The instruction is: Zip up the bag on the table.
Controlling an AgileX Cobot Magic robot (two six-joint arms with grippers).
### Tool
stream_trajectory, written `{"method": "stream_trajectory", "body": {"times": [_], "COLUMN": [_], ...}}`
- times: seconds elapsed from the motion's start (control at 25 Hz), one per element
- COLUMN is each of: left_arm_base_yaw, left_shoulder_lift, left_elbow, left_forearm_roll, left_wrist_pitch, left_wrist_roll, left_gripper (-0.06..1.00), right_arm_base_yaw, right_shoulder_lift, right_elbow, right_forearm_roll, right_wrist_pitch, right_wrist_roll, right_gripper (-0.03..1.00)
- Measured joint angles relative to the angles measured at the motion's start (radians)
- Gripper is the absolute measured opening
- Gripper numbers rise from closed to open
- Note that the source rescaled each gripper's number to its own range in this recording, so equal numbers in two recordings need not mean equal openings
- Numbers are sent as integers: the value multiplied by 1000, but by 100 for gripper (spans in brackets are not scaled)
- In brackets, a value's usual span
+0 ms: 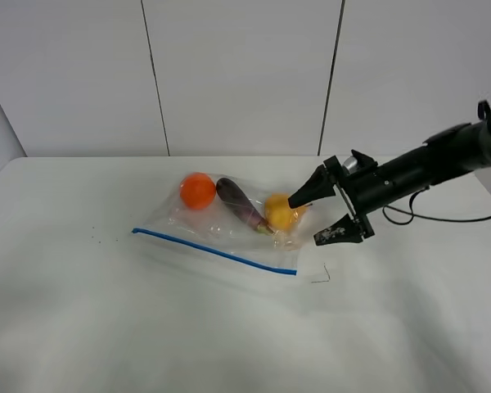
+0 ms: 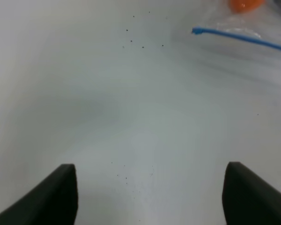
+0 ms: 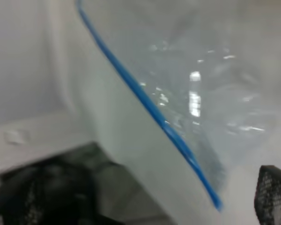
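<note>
Bare white table (image 1: 229, 336) fills the near part of the high view, with wide free room in front of the bag (image 1: 229, 225), which lies flat near the middle. Its blue zipper strip (image 1: 214, 249) runs along the near edge, from the left end down to the right end. Through the clear plastic show an orange fruit (image 1: 197, 190), a dark purple vegetable (image 1: 240, 205) and a yellow fruit (image 1: 280, 211). At the bag's right end the right gripper (image 1: 321, 217) reaches in low from the right on a black arm, jaws spread apart, the upper tip touching or just over the yellow fruit, the lower one just beside the bag's corner. Nothing is held. A thin dark mark (image 1: 321, 277) lies on the table near the strip's right end. No left arm shows in this view.

From the left wrist, only the two dark fingertips (image 2: 51, 194) of the left gripper (image 2: 150, 194) show, cut off by the frame, wide apart and empty above bare table. Tiny dark specks (image 2: 143, 46) lie farther off; the strip's left end and a slice of the orange fruit sit at the frame's edge.

From the right wrist, everything is blurred. The blue strip crosses close by on wrinkled clear plastic, and one mesh-textured fingertip (image 3: 274, 194) is cut off at the corner; the dark mass opposite is hard to make out.
</note>
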Motion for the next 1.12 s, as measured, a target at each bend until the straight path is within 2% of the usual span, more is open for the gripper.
{"method": "stream_trajectory", "body": {"times": [0.28,0.4,0.52,0.76,0.92,1.12], "left_arm_base_yaw": [0,0,0,0,0,0], "left_shoulder_lift": [0,0,0,0,0,0], "left_elbow": [0,0,0,0,0,0], "left_forearm_roll": [0,0,0,0,0,0], "left_wrist_pitch": [0,0,0,0,0,0], "left_wrist_roll": [0,0,0,0,0,0], "left_gripper": [100,100,100,100,100,100], "right_arm_base_yaw": [33,39,23,9,9,9], "right_shoulder_lift": [-3,-3,-5,-13,-69,-238], "right_elbow": [-366,-473,-521,-487,-382,-163], "right_forearm_roll": [-690,-886,-959,-993,-995,-1008], "right_wrist_pitch": [1,1,1,2,2,1], "right_wrist_roll": [353,450,474,482,482,482], "right_gripper": [100,100,100,100,100,100]}}
